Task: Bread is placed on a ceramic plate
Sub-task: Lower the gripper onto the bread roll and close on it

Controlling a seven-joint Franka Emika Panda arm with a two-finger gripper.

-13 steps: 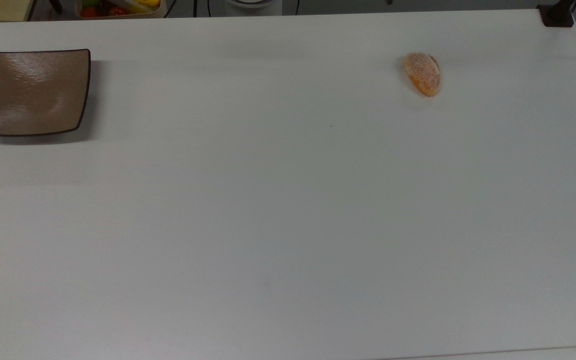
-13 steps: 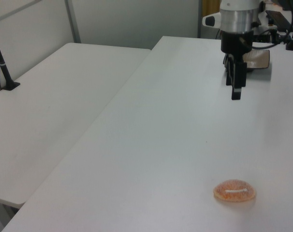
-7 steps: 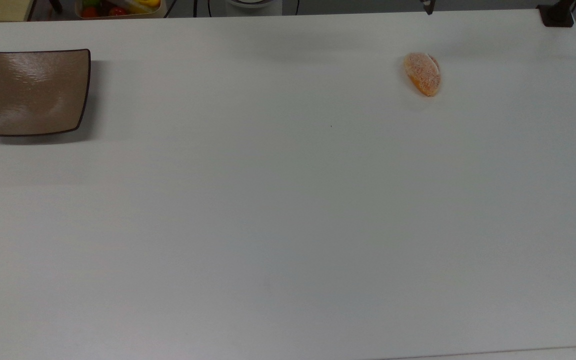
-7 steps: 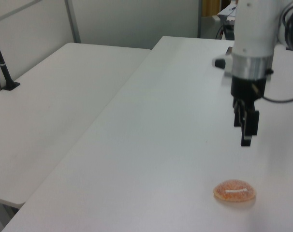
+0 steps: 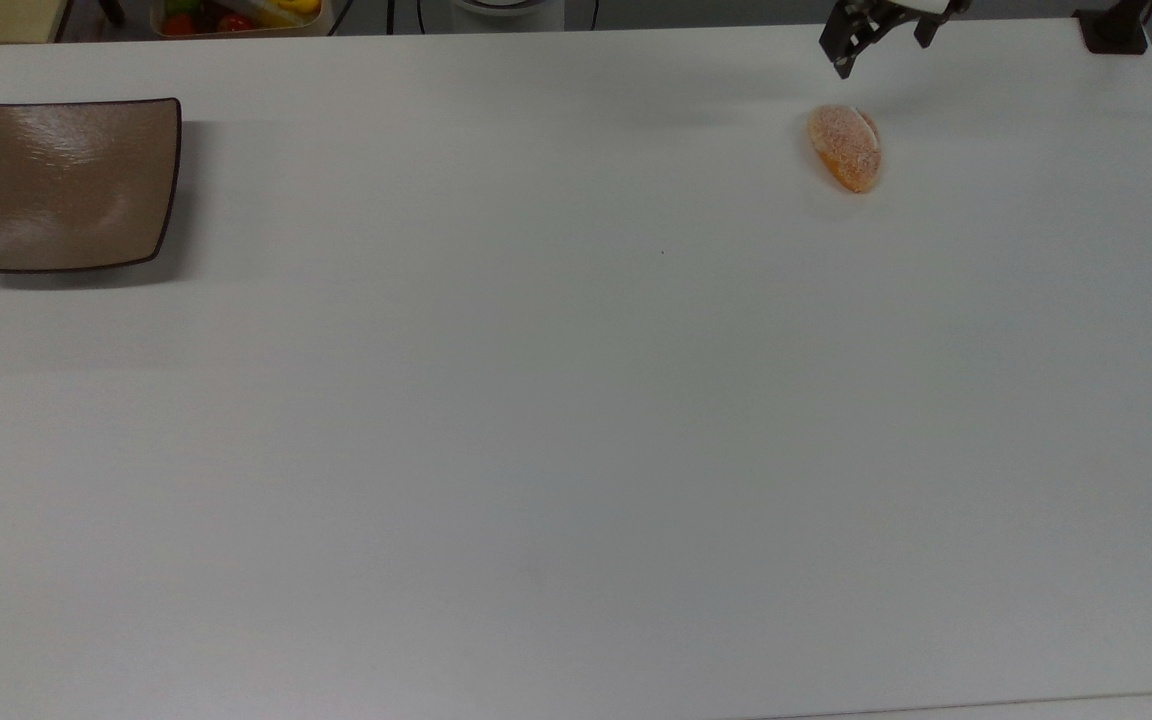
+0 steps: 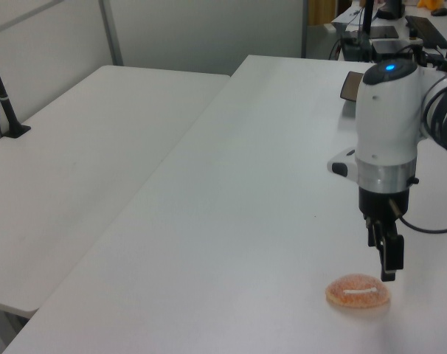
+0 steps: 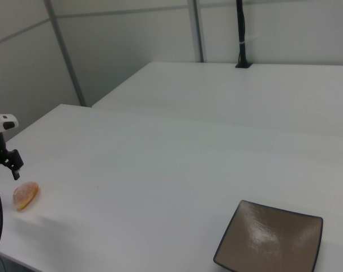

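The bread (image 5: 845, 148), a small sugar-dusted orange bun, lies on the white table near the top view's upper right; its white slit faces the camera in the left view (image 6: 358, 292), and it sits at the far left of the right view (image 7: 25, 195). My gripper (image 5: 881, 55) hangs just above and slightly behind it, open, nothing between its fingers (image 6: 387, 274) (image 7: 13, 169). The ceramic plate (image 5: 66, 185), square and glossy brown with a dark rim, rests bare at the top view's far left (image 7: 270, 241). A corner of the ceramic plate (image 6: 350, 86) peeks out behind the arm.
A box of colourful items (image 5: 236, 15) sits beyond the table's far edge, and a black post base (image 5: 1116, 30) stands at the top view's upper right corner. A second white table (image 6: 76, 169) adjoins on the left view's left. A cable (image 6: 430, 228) trails from the wrist.
The arm has moved a little towards the bread and come down, so the gripper now hangs just over it. Bread and plate have not moved.
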